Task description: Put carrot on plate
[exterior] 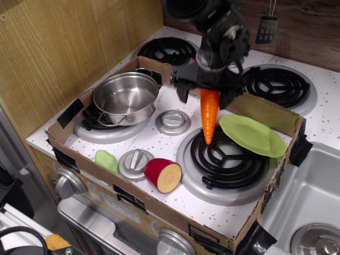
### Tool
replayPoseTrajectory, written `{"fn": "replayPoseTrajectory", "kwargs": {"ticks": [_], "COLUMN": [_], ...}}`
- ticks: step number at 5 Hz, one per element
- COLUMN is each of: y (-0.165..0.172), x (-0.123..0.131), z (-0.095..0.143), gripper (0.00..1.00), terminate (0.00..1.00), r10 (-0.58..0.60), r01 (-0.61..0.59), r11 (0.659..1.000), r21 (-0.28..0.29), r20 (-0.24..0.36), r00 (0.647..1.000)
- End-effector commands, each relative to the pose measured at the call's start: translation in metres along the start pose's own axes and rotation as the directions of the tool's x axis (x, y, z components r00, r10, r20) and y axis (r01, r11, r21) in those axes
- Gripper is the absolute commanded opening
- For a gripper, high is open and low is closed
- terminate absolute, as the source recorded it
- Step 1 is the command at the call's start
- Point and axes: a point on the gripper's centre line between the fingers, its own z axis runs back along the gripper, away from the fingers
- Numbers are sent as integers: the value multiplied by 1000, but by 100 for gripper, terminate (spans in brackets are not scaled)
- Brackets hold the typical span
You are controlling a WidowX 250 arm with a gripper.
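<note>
One long tapered orange plastic carrot [210, 115] stands point-down under the black tool [208, 91], whose fingers are still open around its top end. Its tip sits over the black coil burner [226, 159], just left of the one lime-green round plate [254, 136], which leans on the cardboard box wall [265, 112]. One steel pot [126, 97], two silver burner caps [172, 121], one red-and-yellow halved fruit [163, 175].
</note>
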Motion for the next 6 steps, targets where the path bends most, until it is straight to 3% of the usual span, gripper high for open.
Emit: {"fn": "replayPoseTrajectory", "kwargs": {"ticks": [1,2,3,4,6], "y": [5,3,5,-3,-44], "x": [15,24,31,36,5], "z": [-5,11,29,54,74], "gripper": [0,0,0,0,0], "terminate": [0,0,0,0,0], "r10": [29,-21,-73,-102,-95], "r01": [-29,21,72,102,74], "r11": [999,1000,997,993,994], "r21": [-41,-6,28,52,-83], "r20": [0,34,32,-9,-297], "r00": [1000,999,997,995,950]}}
